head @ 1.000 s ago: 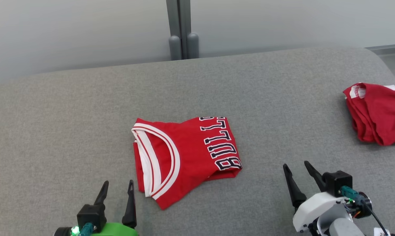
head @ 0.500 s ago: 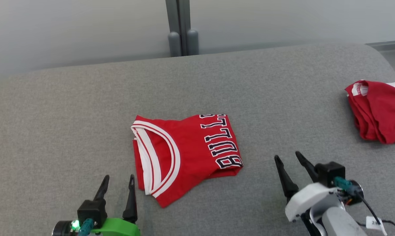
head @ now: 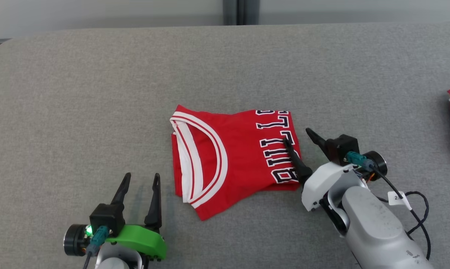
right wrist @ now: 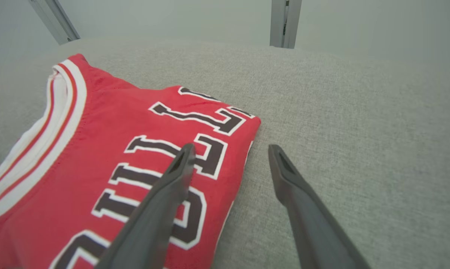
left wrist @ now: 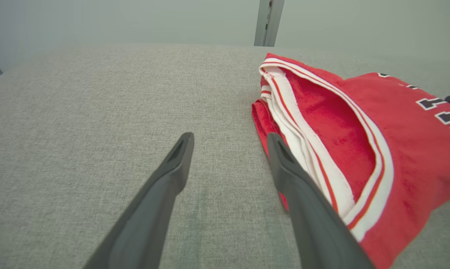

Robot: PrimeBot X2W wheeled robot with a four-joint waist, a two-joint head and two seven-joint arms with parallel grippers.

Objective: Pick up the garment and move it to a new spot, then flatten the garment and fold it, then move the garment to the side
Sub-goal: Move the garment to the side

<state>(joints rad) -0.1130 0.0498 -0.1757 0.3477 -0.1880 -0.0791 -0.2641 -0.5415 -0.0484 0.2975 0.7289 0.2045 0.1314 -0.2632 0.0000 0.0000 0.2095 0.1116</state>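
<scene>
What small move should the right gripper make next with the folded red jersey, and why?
Probably lower the right gripper and close it on the right edge of the folded red jersey. Its open fingers straddle that edge, one over the black lettering, one over the grey fabric surface, and the fold looks finished.

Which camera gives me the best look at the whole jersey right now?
The head view: it shows the whole folded jersey from above. The left wrist view catches its collar side, the right wrist view its lettered edge.
</scene>
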